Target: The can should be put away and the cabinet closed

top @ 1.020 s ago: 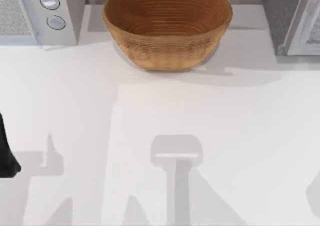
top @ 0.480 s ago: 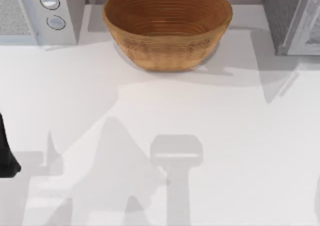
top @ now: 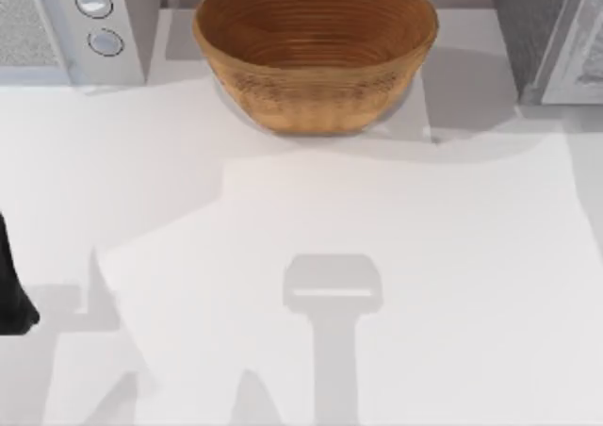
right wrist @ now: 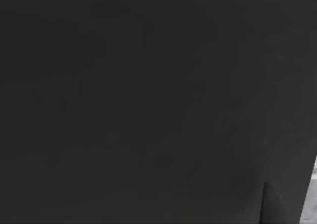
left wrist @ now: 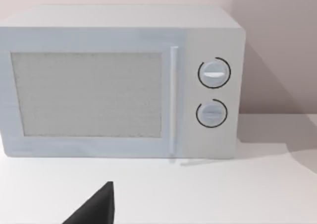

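My left arm (top: 11, 285) sits parked at the table's left edge, well short of the round woven wicker bowl (top: 316, 54); I cannot tell its gripper's state. Left of that bowl stands the pale grey microwave with two dials (left wrist: 124, 80), door closed. I can't place the can. Right of the bowl a grey cabinet (top: 551, 35) stands. The right wrist view is dark.

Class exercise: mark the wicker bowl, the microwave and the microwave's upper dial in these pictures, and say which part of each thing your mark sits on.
wicker bowl (top: 316, 101): top view, on its outer woven wall facing the table's near side.
microwave (left wrist: 86, 92): left wrist view, on the mesh window of its door.
upper dial (left wrist: 214, 74): left wrist view, on the knob's middle.
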